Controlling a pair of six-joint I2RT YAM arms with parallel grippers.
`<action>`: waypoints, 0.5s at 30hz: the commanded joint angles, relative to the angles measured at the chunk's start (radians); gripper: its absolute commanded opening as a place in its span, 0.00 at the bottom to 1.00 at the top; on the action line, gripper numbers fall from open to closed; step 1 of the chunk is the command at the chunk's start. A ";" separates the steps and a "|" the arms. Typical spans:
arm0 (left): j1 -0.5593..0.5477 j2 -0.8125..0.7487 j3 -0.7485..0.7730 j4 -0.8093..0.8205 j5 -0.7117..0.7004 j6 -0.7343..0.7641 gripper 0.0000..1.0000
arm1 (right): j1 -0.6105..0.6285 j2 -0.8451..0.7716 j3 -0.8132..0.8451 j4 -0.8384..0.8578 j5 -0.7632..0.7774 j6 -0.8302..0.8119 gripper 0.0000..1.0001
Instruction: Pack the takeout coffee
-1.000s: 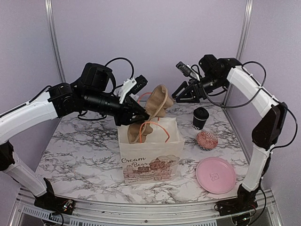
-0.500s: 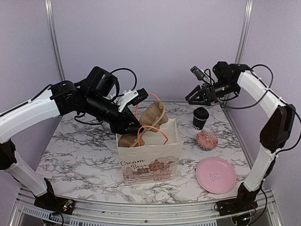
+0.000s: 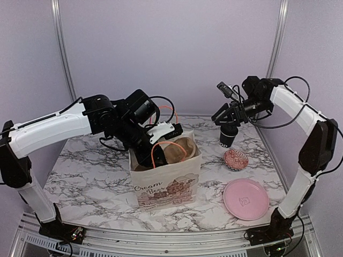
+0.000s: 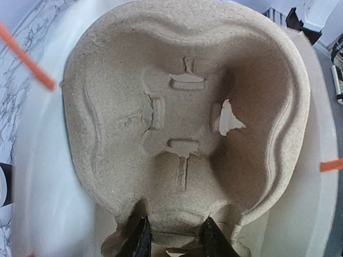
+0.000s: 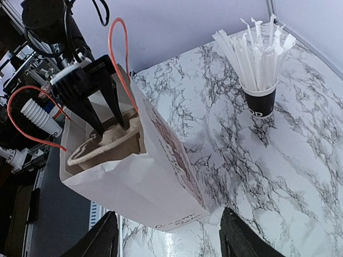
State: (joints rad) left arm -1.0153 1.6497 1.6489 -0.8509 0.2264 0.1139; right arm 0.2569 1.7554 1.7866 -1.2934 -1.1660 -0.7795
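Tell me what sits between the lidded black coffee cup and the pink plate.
A round red-and-white patterned object lies between the coffee cup and the pink plate; the top external view shows it.

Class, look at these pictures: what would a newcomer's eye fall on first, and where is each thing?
The white paper bag with orange handles at mid-table stands out first: the left tool grips a brown moulded cardboard cup tray inside it. To its right, the right tool hovers open close by the small black lidded paper cup, with a round pink plate nearer the front edge.
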 commanded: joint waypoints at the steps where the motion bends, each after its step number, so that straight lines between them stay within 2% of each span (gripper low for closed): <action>1: -0.032 0.075 0.045 -0.132 -0.088 0.013 0.32 | -0.002 -0.056 -0.020 0.036 0.005 -0.009 0.62; 15: -0.075 0.250 0.102 -0.188 -0.152 -0.010 0.35 | -0.001 -0.081 -0.095 0.048 0.021 -0.028 0.62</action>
State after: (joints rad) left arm -1.0817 1.8458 1.7184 -0.9813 0.0994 0.1158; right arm 0.2569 1.7050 1.6947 -1.2575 -1.1591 -0.7902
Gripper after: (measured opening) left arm 0.338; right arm 0.624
